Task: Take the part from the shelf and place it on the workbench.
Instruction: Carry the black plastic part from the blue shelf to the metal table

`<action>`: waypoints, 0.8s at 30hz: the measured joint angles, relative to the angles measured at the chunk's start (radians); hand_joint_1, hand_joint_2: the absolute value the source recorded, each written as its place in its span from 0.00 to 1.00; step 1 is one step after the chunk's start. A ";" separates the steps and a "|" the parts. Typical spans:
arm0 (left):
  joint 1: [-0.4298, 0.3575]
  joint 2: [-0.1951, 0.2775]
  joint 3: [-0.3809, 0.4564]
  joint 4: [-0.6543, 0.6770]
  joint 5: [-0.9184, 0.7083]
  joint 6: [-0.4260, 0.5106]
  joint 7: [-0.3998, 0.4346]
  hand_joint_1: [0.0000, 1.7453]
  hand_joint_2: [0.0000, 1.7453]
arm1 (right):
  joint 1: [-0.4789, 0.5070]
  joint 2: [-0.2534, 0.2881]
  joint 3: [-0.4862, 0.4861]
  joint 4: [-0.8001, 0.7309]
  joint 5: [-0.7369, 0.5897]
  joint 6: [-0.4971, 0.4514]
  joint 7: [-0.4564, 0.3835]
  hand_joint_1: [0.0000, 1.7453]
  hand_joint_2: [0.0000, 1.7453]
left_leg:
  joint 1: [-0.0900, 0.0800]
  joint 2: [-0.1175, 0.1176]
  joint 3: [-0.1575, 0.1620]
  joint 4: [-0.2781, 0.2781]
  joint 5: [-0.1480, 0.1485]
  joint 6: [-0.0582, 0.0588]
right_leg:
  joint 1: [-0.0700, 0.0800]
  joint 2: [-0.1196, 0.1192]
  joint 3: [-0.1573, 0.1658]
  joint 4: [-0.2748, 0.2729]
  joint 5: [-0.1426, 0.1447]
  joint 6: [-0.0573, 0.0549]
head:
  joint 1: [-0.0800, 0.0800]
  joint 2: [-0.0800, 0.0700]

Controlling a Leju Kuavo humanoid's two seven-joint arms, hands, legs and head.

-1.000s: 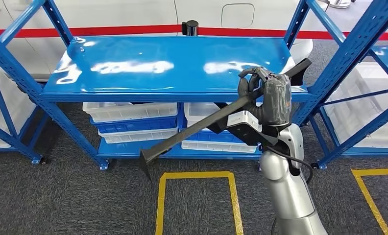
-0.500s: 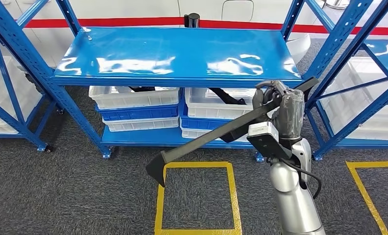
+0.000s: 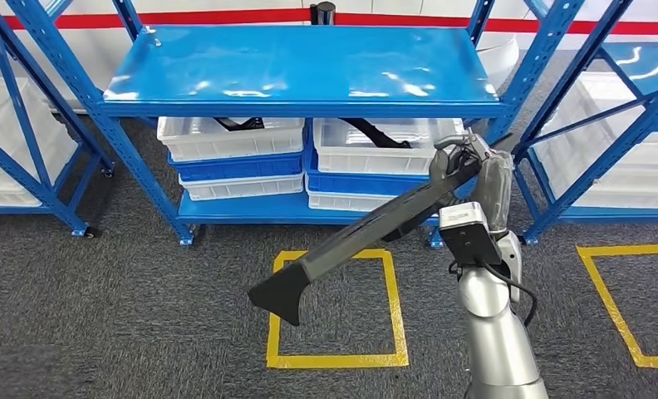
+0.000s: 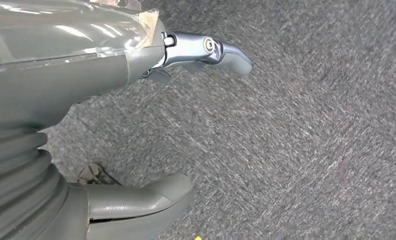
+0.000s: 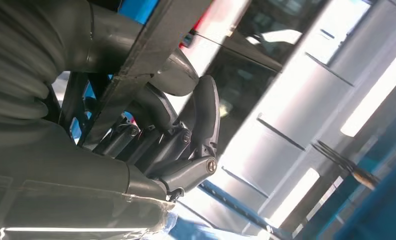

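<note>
My right hand [image 3: 467,170] grips the long black part [image 3: 355,237] near its upper end, before the shelf [image 3: 309,66]; stiff, probably tip-heavy. Left hand [image 4: 86,125] hangs released.

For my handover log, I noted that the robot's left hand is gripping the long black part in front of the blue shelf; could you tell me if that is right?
Not quite: it is the right hand that grips the long black part in front of the blue shelf, as the head view shows. The left hand holds nothing and hangs over the grey carpet.
</note>
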 joint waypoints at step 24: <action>0.042 -0.002 0.097 0.000 0.057 0.010 -0.015 0.00 1.00 | -0.125 0.039 -0.005 0.198 -0.089 0.000 -0.073 1.00 1.00 | 0.005 -0.003 0.073 -0.002 -0.088 0.026 | -0.019 -0.005 -0.258 0.321 0.001 0.008 | 0.001 0.000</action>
